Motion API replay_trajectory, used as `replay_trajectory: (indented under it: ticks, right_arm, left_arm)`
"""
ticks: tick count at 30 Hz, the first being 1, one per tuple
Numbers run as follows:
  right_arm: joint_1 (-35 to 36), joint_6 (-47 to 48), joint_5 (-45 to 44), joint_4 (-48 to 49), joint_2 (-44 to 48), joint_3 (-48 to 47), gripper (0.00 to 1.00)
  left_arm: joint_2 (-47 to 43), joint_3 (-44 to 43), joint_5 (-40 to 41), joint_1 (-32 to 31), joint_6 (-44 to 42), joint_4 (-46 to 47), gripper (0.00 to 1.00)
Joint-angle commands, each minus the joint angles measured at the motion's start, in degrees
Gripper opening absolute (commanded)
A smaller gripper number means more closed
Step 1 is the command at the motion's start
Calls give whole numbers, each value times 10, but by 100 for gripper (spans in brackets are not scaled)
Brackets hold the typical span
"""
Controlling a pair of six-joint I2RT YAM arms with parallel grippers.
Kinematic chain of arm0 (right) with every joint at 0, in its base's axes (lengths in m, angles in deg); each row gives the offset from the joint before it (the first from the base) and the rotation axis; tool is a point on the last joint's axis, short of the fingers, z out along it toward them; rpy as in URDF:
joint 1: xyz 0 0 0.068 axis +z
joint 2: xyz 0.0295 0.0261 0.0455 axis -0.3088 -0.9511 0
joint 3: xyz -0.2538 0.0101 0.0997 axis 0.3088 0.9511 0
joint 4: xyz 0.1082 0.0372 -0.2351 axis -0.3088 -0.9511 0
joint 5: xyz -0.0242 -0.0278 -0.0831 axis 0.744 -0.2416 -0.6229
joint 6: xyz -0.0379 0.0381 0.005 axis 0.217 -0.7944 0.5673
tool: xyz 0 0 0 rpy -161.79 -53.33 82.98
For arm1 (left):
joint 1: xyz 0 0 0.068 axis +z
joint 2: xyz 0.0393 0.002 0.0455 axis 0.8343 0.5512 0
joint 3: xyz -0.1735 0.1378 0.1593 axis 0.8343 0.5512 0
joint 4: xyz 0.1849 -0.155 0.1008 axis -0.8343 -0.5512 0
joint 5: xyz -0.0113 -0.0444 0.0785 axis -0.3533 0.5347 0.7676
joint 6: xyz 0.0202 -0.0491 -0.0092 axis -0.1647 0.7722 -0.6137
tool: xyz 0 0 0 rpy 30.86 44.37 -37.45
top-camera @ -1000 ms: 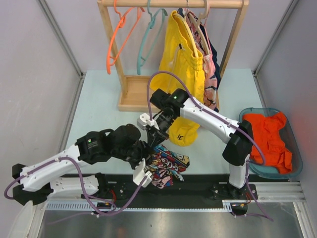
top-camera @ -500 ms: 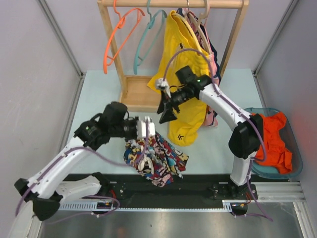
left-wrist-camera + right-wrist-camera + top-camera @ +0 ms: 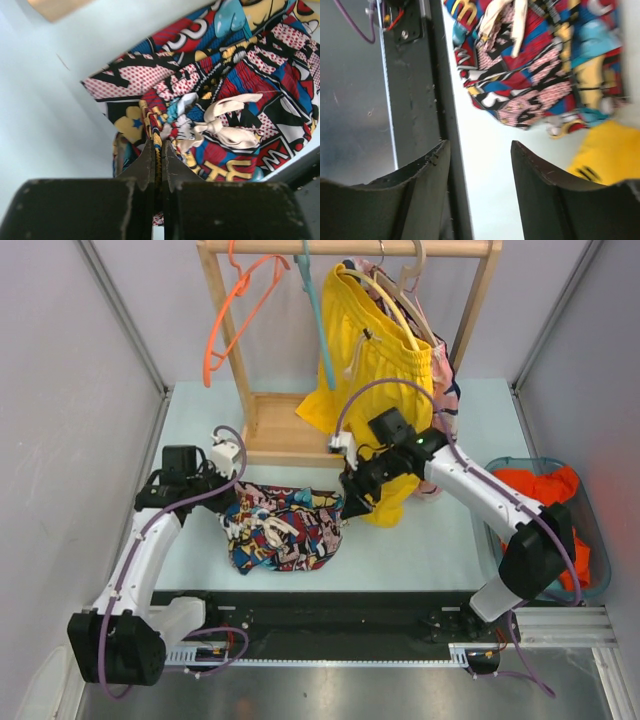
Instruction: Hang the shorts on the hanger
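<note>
The pale blue-green surface (image 3: 200,420) ends at a wooden clothes rack (image 3: 222,330) on the far side. The thin teal plastic hanger (image 3: 315,310) hangs from its rail, turned nearly edge-on to my overhead view, between an orange hanger (image 3: 225,325) and a pair of plain yellow shorts (image 3: 375,360). The multicolour comic-print shorts (image 3: 285,530) lie rumpled on the surface near the middle, well apart from that hanger. My left pincer (image 3: 158,145) is clamped on a narrow fold of the gathered waistband at the left edge. The right pincer (image 3: 480,150) stands apart, holding nothing, just off the right edge of the shorts. What worries me is that single thin pinch: if I lift on it alone, the cloth could slide out or hang in a twisted bundle that will not drape over the bar. The knotted light drawstring (image 3: 227,125) lies loose and could snag. The right pincer also sits just beside the yellow hem, so a careless close might take the wrong garment. The hanger hangs free on its hook, so I expect it to swing away when nudged.
</note>
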Motion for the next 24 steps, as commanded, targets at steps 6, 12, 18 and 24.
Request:
replay_trajectory:
  ticks: [6,12,18,24]
  right_arm:
    - [69,-189,-166,191,-84,39,58]
    - [91,-251,-248,237,-145,38,63]
    - [96,-274,-256,255,-189,38,63]
    - [96,-274,-241,231,-212,39,44]
  left_arm:
    - [-1,28,-6,7,40,22,0]
    - [14,14,-1,8,-2,-6,25]
    - [46,-18,-16,38,-59,-57,44]
    - [93,-79,-67,109,-154,-141,66]
